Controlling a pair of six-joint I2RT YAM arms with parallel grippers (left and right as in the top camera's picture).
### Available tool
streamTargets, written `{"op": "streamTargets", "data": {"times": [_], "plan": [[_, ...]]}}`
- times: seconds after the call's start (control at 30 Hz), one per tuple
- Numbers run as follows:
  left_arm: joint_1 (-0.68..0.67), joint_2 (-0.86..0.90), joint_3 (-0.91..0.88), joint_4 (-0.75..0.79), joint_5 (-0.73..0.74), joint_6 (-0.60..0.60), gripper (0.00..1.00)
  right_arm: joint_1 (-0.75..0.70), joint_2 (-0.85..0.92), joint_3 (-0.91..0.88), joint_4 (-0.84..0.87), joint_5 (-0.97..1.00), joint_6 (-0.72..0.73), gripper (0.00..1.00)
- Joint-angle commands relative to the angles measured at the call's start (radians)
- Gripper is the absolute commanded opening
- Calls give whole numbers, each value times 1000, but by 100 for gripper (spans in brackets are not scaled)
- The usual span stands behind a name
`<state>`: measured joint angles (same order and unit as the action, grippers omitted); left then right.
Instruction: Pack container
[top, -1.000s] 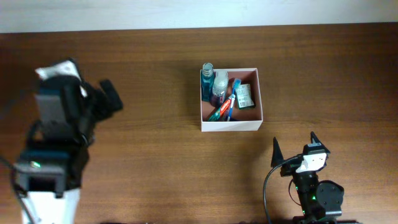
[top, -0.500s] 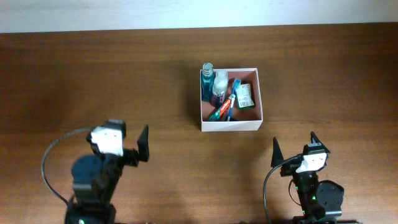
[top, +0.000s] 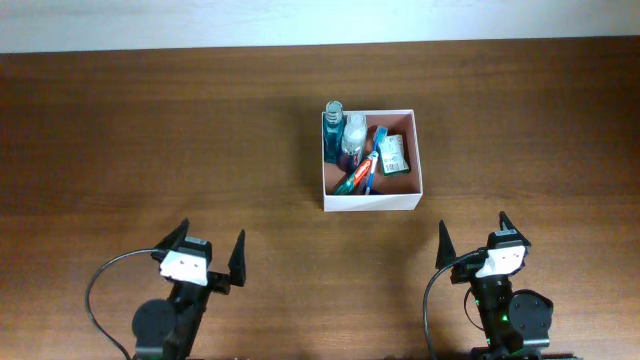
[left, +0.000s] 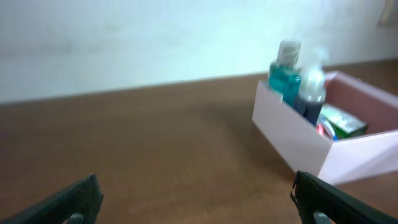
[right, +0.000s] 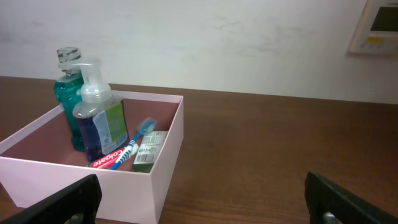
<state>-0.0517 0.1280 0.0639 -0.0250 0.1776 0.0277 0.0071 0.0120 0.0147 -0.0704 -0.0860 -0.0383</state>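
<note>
1. The left tool (top: 211, 240) sits at the near edge of the bench (top: 200, 130), fingers spread wide and holding nothing.
2. The right tool (top: 472, 232) is also at the near edge, well apart from the left one, likewise wide open and empty.
3. Bare brown wood lies between both tools and the container (top: 370, 201).
4. The container stands about mid-bench, ahead and to the right of the left tool and ahead and to the left of the right tool. It is nearer the right tool and touches neither.
5. Inside it, a teal bottle (top: 333, 112) and a pump bottle (top: 354, 135) stand upright at the left wall. A red toothpaste tube (right: 115, 158), a blue toothbrush (right: 144, 127) and a green pack (top: 393, 155) lie beside them.
6. Wide open wood spreads to the container's left and right.
7. Behind it a shorter strip of wood runs to the far edge, where a pale wall (top: 300, 20) begins.
</note>
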Motion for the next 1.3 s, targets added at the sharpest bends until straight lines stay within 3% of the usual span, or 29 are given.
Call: {"op": "streamTargets", "data": {"times": [0.0, 0.23, 1.27], "plan": [[28, -51, -16, 8, 14, 19, 99, -8, -8, -9, 0, 9, -6, 99], [63, -124, -17, -21, 13, 19, 99, -8, -8, -9, 0, 9, -6, 98], [64, -120, -55, -38, 10, 19, 99, -8, -8, -9, 0, 9, -6, 99]]}}
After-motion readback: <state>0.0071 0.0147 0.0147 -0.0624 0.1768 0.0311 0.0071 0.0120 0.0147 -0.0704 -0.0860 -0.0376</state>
